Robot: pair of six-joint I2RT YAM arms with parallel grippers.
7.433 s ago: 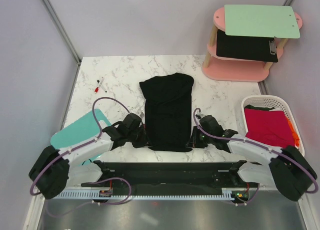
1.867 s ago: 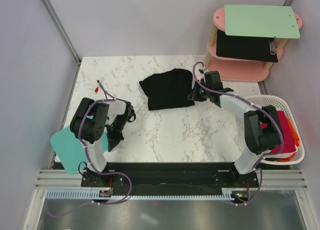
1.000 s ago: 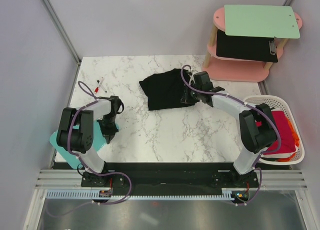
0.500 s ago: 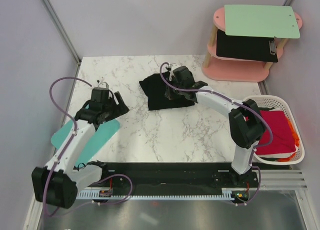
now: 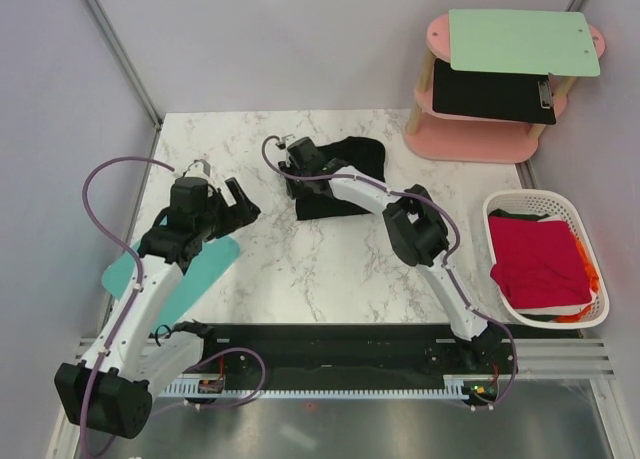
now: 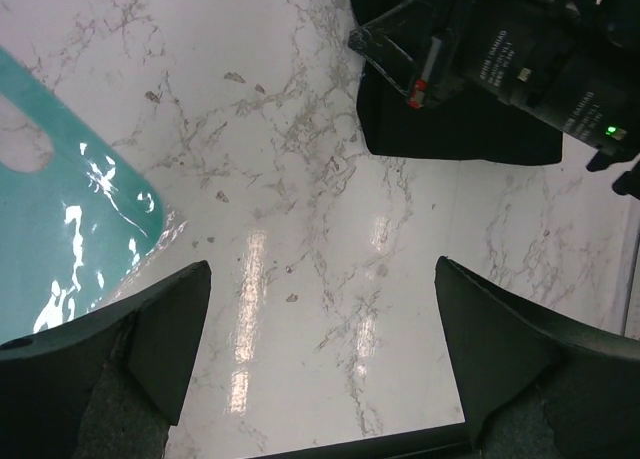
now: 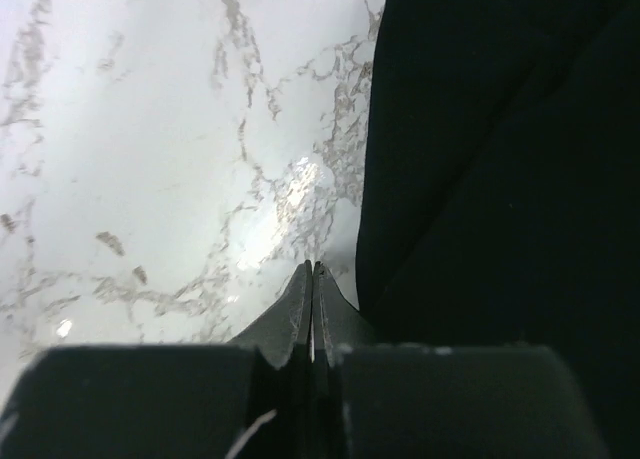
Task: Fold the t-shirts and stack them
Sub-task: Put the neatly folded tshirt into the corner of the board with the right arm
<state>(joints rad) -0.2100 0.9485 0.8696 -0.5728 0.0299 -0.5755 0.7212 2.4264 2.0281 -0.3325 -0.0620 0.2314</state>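
Note:
A black t-shirt (image 5: 345,174) lies folded on the marble table, toward the back. My right gripper (image 5: 290,174) reaches across it to its left edge. In the right wrist view the right gripper (image 7: 312,271) is shut, its tips on bare marble just left of the black cloth (image 7: 500,179), with nothing between them. My left gripper (image 5: 236,203) hovers left of the shirt, wide open and empty. In the left wrist view the left gripper (image 6: 320,324) is over marble, the shirt (image 6: 460,134) ahead. A red t-shirt (image 5: 540,259) with a bit of orange fabric (image 5: 593,276) fills the basket.
A white basket (image 5: 500,204) stands at the right edge. A teal cutting board (image 5: 170,274) (image 6: 60,209) lies at the near left under my left arm. A pink two-tier shelf (image 5: 470,144) at the back right carries a green board (image 5: 520,41) and a black clipboard (image 5: 490,91).
My left gripper has opened wide and swung from the cutting board toward the shirt. My right gripper, still shut, has slid left across the black shirt to its left edge.

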